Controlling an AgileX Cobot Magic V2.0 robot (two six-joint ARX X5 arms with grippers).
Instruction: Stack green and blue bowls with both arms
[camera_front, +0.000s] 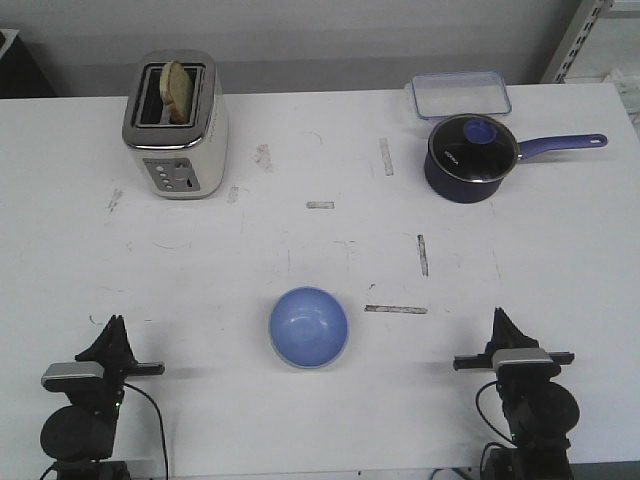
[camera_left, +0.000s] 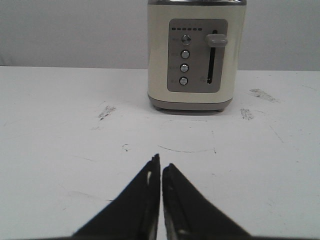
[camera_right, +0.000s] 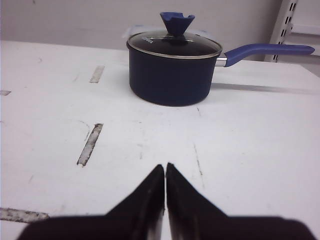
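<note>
While the blue bowl (camera_front: 308, 326) sat on the worktop (camera_front: 320, 250), left end effector (camera_left: 161, 167) and right end effector (camera_right: 165, 169) were closed, empty.

Bowl (camera_front: 308, 326) near centre front; toaster (camera_front: 176, 125) behind left, saucepan (camera_front: 472, 156) behind right, container (camera_front: 458, 95) just behind saucepan.

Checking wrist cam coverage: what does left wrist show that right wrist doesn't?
Left wrist only: the cream toaster, front panel with four buttons and a lever, straight ahead of the shut left gripper. Right wrist only: the dark navy saucepan with glass lid and blue handle, plus tape strips on the table, ahead of the shut right gripper. Both: scuffed white table, gripper holding nothing, no bowl in view.
</note>
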